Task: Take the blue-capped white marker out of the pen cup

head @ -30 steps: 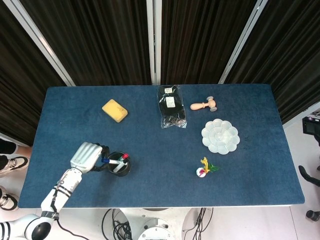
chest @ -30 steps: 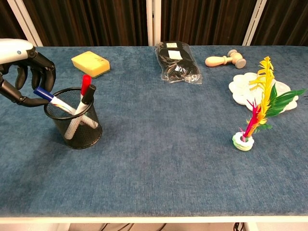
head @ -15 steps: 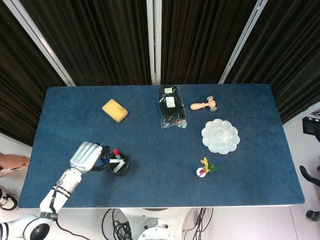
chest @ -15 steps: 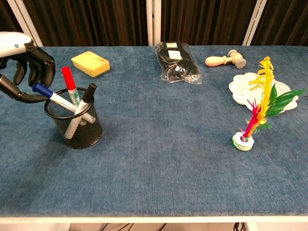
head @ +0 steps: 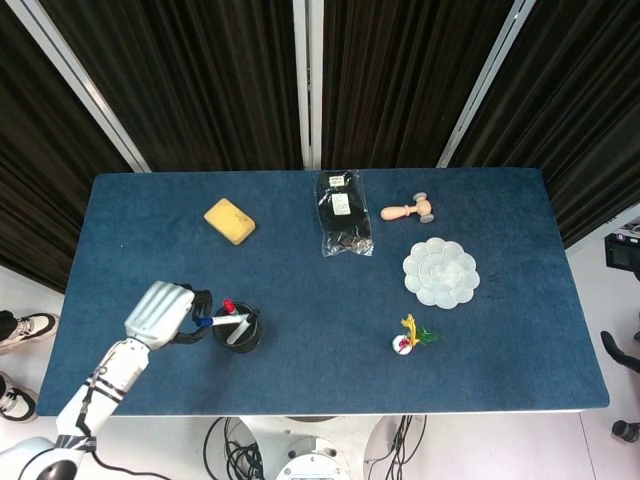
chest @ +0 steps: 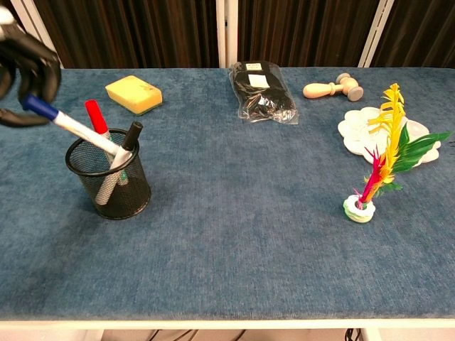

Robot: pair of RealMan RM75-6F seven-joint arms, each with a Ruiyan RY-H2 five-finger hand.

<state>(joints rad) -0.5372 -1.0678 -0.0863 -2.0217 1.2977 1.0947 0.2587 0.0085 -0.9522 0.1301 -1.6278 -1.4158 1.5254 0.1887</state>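
The left hand (chest: 25, 67) grasps the blue-capped marker (chest: 78, 131) by its blue cap end, fingers curled around it at the far left edge of the chest view. The marker slants down to the right from the hand, and its lower end is inside the black mesh cup (chest: 110, 177), so it is partly lifted but not clear of the rim. From the head view the left hand (head: 160, 312) sits just left of the cup (head: 238, 327), with the marker (head: 222, 320) bridging the 2.

2 other markers stand in the cup: a red-capped one (chest: 96, 117) leaning toward the far left and a black-capped one (chest: 131, 136) leaning right.

The cup stands at the near left of the blue table (chest: 234, 234). A yellow sponge (chest: 134, 94) lies farther back on the left. A black bag (chest: 261, 91) in clear wrap lies at the far middle, and a wooden stamp (chest: 332, 88) lies to its right. A white palette (chest: 366, 131) sits on the right, partly behind a feather shuttlecock (chest: 377, 170) standing upright nearer the front.

The right hand shows in neither view.
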